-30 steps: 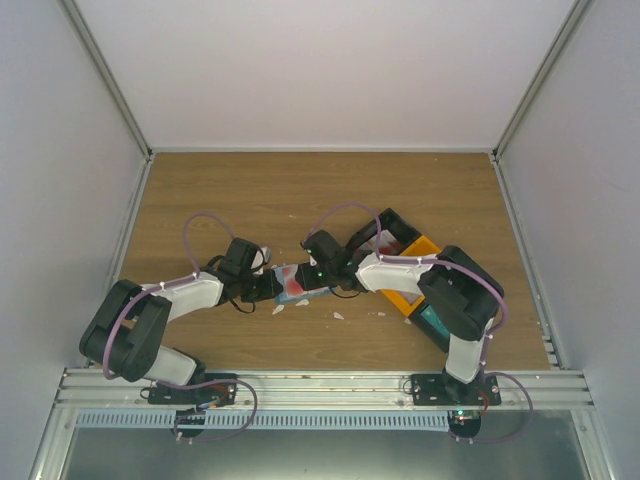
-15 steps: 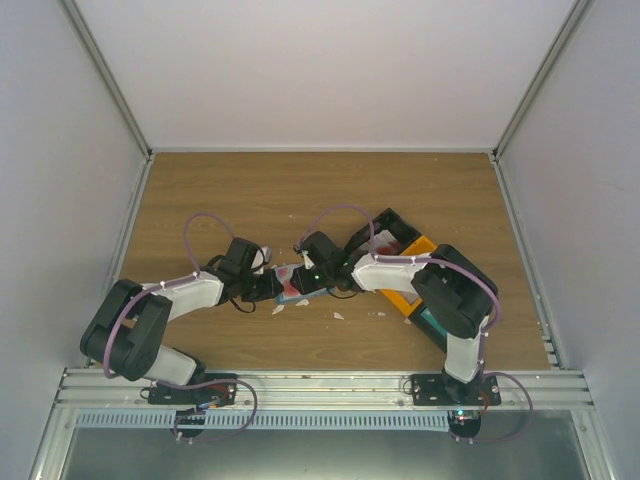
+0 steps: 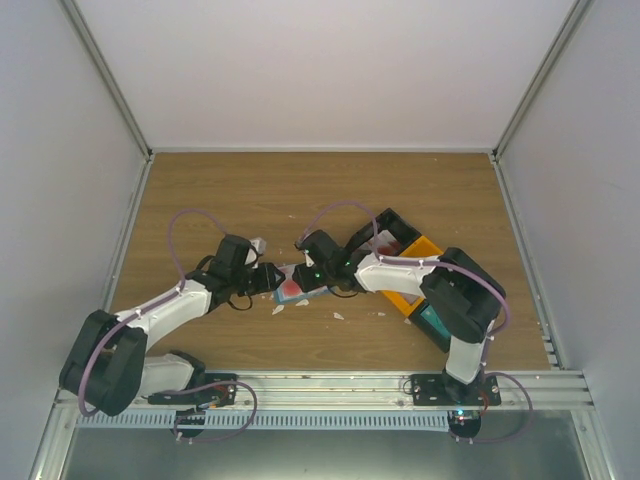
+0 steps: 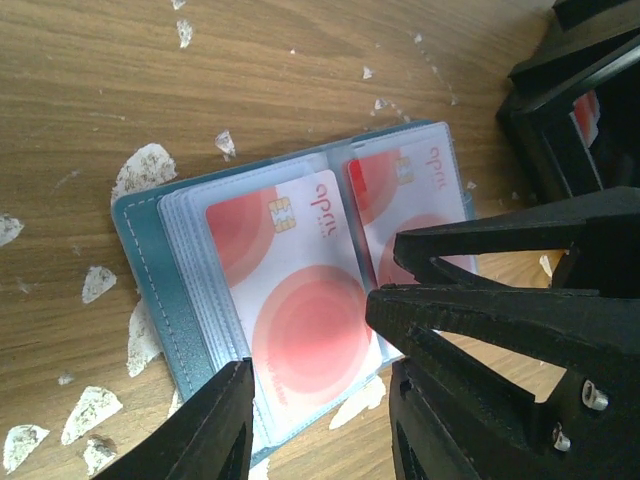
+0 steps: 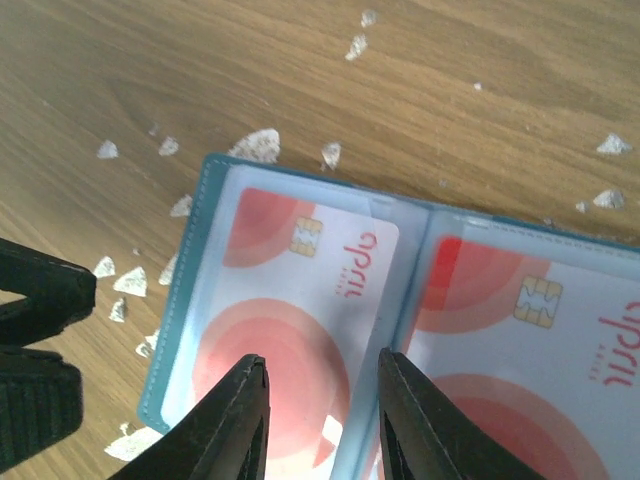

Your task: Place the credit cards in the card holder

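Open card holder (image 4: 150, 260) mid-table (image 4: 100, 80), a red-and-white card in each half, both grippers over it.
Left gripper (image 4: 320, 400) released, jaws apart astride the nearer card (image 4: 300, 290); right gripper (image 5: 320, 358) likewise spread at the fold, grasping nothing. Best done by pinning the fold, nudging squarely along the pocket, and avoiding the scraps (image 4: 90, 415).

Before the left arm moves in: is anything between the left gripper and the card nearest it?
Nothing visible. That card lies on the open card holder, just ahead of the left gripper, jaws apart. The right gripper sits over the card's far side and the fold, not in between.
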Controlling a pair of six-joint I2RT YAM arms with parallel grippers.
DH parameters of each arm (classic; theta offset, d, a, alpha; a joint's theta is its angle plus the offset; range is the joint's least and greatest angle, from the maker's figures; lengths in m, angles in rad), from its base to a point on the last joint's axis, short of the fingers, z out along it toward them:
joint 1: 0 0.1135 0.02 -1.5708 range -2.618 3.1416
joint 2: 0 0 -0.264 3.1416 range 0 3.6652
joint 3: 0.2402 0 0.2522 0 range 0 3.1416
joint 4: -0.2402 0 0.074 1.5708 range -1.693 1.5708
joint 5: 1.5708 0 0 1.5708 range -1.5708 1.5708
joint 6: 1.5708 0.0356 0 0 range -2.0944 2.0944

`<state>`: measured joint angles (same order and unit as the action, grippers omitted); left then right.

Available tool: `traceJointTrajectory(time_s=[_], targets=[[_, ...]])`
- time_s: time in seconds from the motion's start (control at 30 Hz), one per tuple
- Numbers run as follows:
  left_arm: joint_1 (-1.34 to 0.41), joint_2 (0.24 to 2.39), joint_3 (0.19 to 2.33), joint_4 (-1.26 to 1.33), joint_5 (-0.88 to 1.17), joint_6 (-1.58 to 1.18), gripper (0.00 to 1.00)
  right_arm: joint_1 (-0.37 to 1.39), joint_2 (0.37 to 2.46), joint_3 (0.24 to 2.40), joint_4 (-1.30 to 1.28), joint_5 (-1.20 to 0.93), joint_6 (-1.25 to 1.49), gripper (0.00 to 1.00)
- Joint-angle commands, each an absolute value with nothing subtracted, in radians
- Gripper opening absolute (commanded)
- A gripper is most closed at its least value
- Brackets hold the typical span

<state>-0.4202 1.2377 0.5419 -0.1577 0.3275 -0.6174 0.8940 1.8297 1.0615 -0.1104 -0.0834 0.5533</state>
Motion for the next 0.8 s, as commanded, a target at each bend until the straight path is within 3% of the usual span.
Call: traceJointTrajectory(time_s=[0.0, 0.27, 0.5, 0.77], targets=[[-0.422, 1.278, 0.531, -0.120, 0.346, -0.629, 0.41, 0.909, 1.858, 1.080, -0.168, -0.057, 0.540, 0.31], [-0.423, 1.357, 0.515, -0.053, 0.395, -0.641, 0.40, 0.914, 1.909, 1.096, -0.225, -0.054, 0.528, 0.22], [-0.422, 1.373, 0.506, -0.022, 0.433, -0.643, 0.40, 0.917, 1.934, 1.096, -0.264, -0.004, 0.537, 0.06], [-0.421, 1.371, 0.506, -0.014, 0.433, -0.638, 0.40, 0.917, 1.941, 1.096, -0.269, 0.014, 0.540, 0.01]])
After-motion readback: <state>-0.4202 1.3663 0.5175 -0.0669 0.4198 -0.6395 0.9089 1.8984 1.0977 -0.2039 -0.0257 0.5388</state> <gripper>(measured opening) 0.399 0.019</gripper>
